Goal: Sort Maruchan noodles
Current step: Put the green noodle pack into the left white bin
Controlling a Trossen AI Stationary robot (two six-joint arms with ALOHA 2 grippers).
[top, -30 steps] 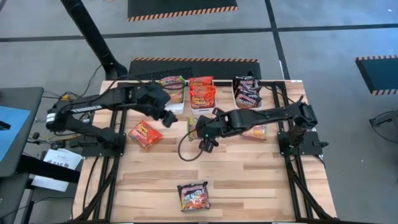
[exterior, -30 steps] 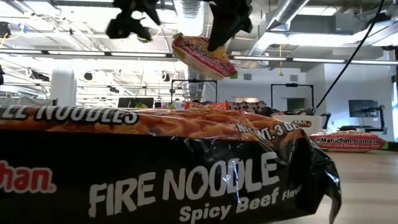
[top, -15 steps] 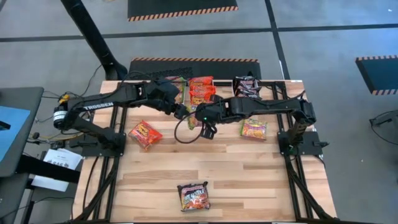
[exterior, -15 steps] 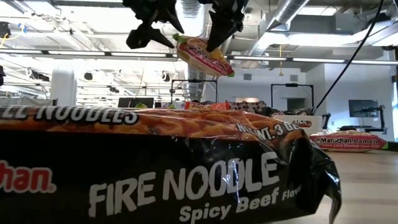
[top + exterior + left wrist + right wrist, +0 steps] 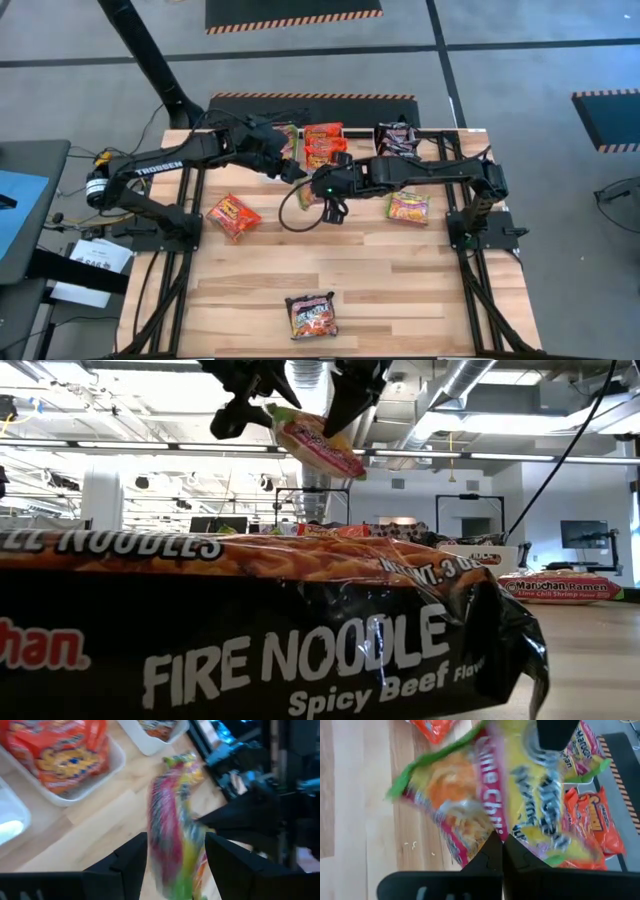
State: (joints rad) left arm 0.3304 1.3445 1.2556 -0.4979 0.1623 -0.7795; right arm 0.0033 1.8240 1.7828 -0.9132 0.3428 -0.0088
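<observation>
A green-yellow Maruchan packet hangs in the air above the table's middle, near the far bins. My right gripper is shut on it from above; the right wrist view shows the packet spread out past the fingers. My left gripper is open. Its two fingers stand either side of the same packet at the end away from my right gripper. In the high view the two grippers meet at about. My right gripper pinches the packet's side edge between its two fingers, coming from above and pointing down. The packet is lifted clear and hangs tilted, its left end higher. My left gripper brackets that higher end; whether its fingers touch it, I cannot tell.
Three white bins stand along the far edge, holding green-yellow, red-orange and black-purple packets. Loose packets lie on the table: red-orange, lime-shrimp, black. The black one fills the low view's foreground.
My left gripper has moved right and toward the far edge, up to the held packet, and now brackets its end. My right gripper has carried the packet a little left and toward the far edge, uncovering the lime-shrimp packet on the table.
</observation>
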